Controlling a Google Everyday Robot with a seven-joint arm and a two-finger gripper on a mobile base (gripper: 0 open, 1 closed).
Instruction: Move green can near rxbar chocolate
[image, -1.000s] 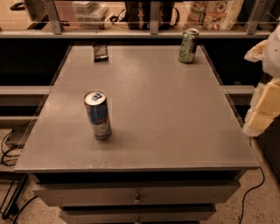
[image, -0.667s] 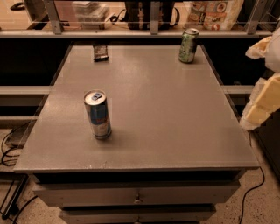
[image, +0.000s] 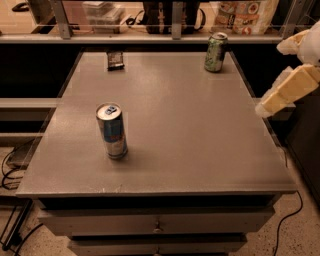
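Observation:
The green can (image: 216, 52) stands upright at the table's far right corner, pale green with a silver top. The rxbar chocolate (image: 115, 60), a small dark flat wrapper, lies at the far left of the table. My gripper (image: 287, 90) is at the right edge of the view, beyond the table's right side, below and to the right of the green can and well apart from it. It holds nothing that I can see.
A taller blue-and-silver can (image: 112, 130) stands upright at the front left of the grey table (image: 200, 150). A shelf rail with bags and boxes (image: 240, 10) runs behind the table. Cables lie on the floor at the left.
My gripper has drifted slightly up and to the left, toward the table. The cans and the bar have not moved.

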